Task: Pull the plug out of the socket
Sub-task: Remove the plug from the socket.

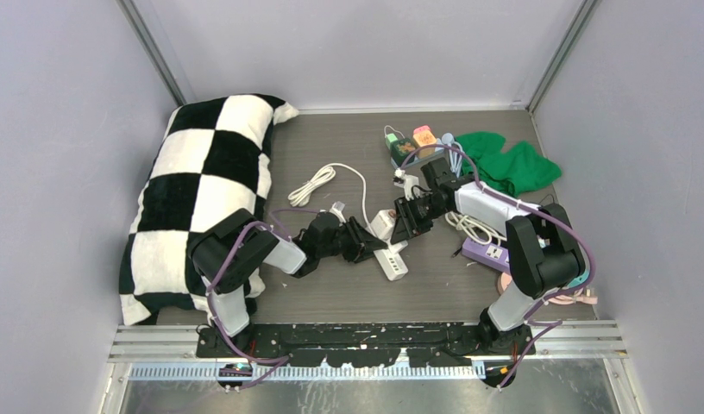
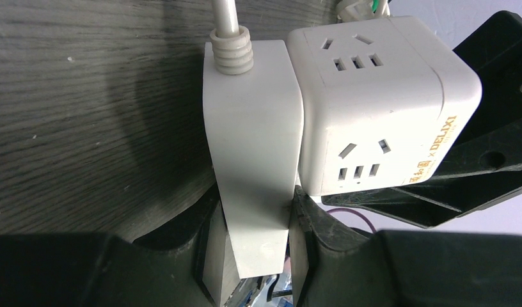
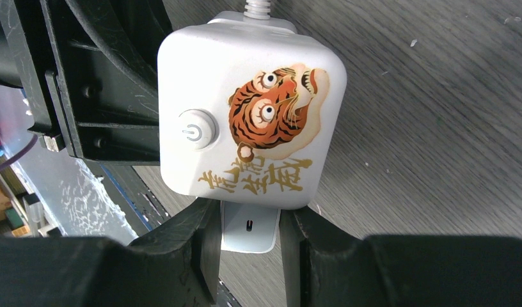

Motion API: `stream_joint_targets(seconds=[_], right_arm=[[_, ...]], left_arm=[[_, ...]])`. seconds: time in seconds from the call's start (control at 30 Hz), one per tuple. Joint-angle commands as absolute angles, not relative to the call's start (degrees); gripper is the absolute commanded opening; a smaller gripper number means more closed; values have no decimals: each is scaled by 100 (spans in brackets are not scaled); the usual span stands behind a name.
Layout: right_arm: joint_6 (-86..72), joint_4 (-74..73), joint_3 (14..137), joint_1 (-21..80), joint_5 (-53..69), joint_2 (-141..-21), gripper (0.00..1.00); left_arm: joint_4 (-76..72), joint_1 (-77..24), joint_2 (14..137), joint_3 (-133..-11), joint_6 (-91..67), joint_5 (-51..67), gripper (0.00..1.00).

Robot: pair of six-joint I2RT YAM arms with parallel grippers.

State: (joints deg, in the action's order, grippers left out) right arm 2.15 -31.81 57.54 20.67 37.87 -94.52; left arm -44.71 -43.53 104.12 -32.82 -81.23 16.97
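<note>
Fingers (image 2: 210, 256) of your left gripper (image 2: 255, 236) are narrow. They are closed on the flat white plug (image 2: 252, 141), one on each side of its near end. The plug lies across the way this gripper points, with its long axis running from back to front, and its cord (image 2: 224, 13) leaves from the far end.

On the right side of this gripper is the cube socket (image 2: 380, 102). It touches the plug's broad face with no gap that you can see, so the plug looks fully seated.

Further right, your right gripper (image 3: 245, 236) comes from the opposite side. It is also narrow, and it pinches a small white part at the near, lower edge of the cube, which seems to belong to it. The tiger sticker (image 3: 274, 115) faces its camera.

In the top view both grippers are equally near to the cube.

I judge that the pins run sideways from plug into cube, across the fingers. So your left gripper should pull to its left, away from the cube, while the right one only braces the cube. A pull along the cord would probably just tilt the plug.
</note>
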Motion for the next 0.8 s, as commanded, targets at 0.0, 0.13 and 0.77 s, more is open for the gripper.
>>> stream_joint_targets(seconds=[0.0,0.13,0.77], right_arm=[[714,-3713,5879,1883,3784,-9391,1],[714,-3677,5836,1836,4115,-9297,1],[1095,-3836,5793,1914,4102,-8954,1]], left_arm=[[-4335,-4254,10502,-3151,-8026,1249,0],[-4407,-4254,10533,-3072,-8053,1248,0],[-4057,-4254,10499,-3112,-7911,1187,0]])
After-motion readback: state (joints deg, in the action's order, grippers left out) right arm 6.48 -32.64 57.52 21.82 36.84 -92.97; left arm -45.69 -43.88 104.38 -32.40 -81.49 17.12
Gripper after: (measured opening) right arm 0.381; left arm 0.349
